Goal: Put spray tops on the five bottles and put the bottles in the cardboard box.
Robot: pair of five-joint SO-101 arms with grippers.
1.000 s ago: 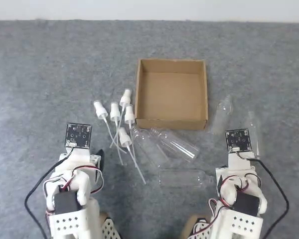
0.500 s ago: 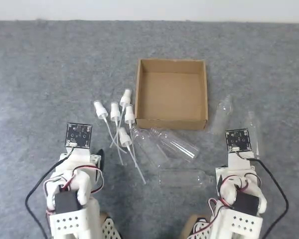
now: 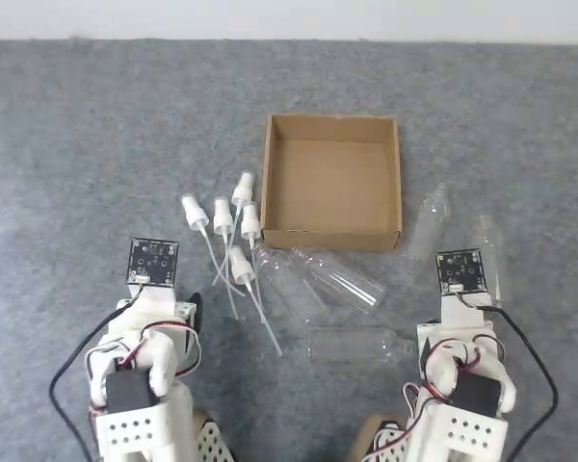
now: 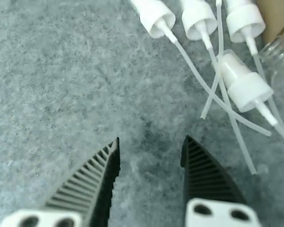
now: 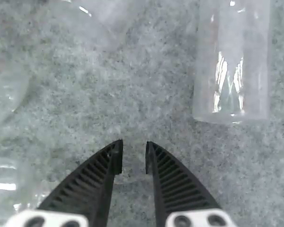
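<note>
High view: five clear plastic bottles [image 3: 342, 277] lie on their sides on the grey felt bench [image 3: 77, 144], toward its near and right edges from the open brown cardboard box [image 3: 332, 239], which holds nothing. Five white spray tops [image 3: 233, 226] with thin tubes lie heaped on the box's left-edge side. Bottles look light, slick and prone to rolling, so mid-body seems the best hold, and the tops by the stiff collar. Left jaws stand apart, right jaws nearly together, both empty.
</note>
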